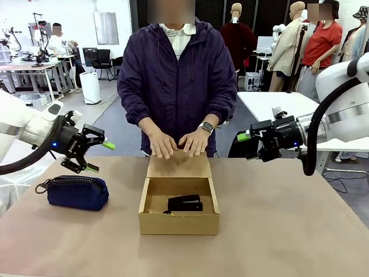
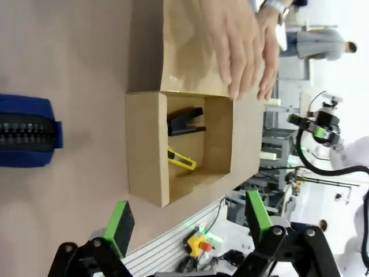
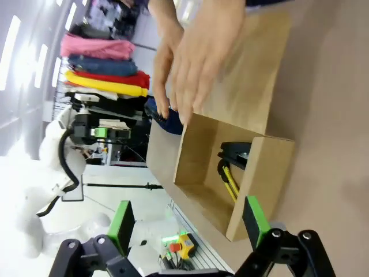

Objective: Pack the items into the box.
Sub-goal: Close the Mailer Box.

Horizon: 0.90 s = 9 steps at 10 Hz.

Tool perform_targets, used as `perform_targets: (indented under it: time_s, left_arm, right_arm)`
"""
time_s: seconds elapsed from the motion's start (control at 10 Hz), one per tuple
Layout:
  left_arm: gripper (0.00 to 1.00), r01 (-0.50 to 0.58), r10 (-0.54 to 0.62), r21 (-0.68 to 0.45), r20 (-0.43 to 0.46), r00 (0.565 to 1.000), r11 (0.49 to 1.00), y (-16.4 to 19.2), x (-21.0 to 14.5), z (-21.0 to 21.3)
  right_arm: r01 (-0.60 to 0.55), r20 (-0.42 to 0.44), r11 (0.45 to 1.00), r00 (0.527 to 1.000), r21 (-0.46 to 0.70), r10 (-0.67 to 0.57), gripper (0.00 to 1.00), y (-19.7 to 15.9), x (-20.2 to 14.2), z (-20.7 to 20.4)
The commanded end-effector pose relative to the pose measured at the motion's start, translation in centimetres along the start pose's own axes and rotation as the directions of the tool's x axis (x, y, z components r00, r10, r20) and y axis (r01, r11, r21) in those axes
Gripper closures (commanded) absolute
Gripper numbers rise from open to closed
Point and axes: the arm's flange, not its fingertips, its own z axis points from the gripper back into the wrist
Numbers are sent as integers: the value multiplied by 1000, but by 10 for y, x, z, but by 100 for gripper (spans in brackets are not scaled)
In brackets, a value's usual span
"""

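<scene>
The tan cardboard box (image 1: 179,222) stands open mid-table, its flap lid (image 1: 179,165) lying back toward the person, whose two hands (image 1: 180,142) rest on it. Inside lie the black stapler (image 1: 185,203) and the yellow-and-black utility knife (image 2: 181,159); both also appear in the right wrist view, stapler (image 3: 236,153) and knife (image 3: 229,180). My left gripper (image 1: 99,157) hovers open above the table's left side, over the pouch. My right gripper (image 1: 247,143) hangs open to the right of the box, above the table. Nothing is between either gripper's fingers.
A navy zip pouch (image 1: 77,191) lies on the table left of the box, below my left gripper. The brown tabletop (image 1: 288,219) has free room to the right and in front of the box. The person stands at the far edge.
</scene>
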Motion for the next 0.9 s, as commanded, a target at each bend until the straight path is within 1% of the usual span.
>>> perform_targets:
  time_s: [0.0,0.2,0.3,0.4,0.5,0.6,0.7,0.8]
  left_arm:
    - [0,32,-32,7,23,999,999,-8,-14,31]
    - [0,32,-32,7,23,999,999,-8,-14,31]
    - [0,25,-25,2,24,999,1000,-6,-4,20]
    - [0,0,4,41,-95,996,999,-15,33,-13]
    - [0,-80,84,129,-24,996,988,-12,67,-39]
    - [0,-67,70,42,-62,996,997,-9,85,-63]
    - [0,-68,71,44,-80,994,997,-3,100,-96]
    - [0,-67,67,2,-71,995,998,3,110,-117]
  right_arm:
    - [-23,3,1000,1000,10,23,0,18,-17,18]
    - [-23,3,1000,1000,10,23,0,18,-17,18]
    - [-16,6,1000,1000,6,16,0,11,-6,10]
    - [43,-85,999,995,8,-42,0,5,21,-9]
    - [107,-105,993,988,-58,-113,0,-2,38,-23]
    - [132,-120,989,983,-61,-139,0,-11,50,-34]
    - [221,-104,971,968,-96,-230,0,-29,64,-49]
    - [255,-143,962,953,-94,-267,0,-42,76,-63]
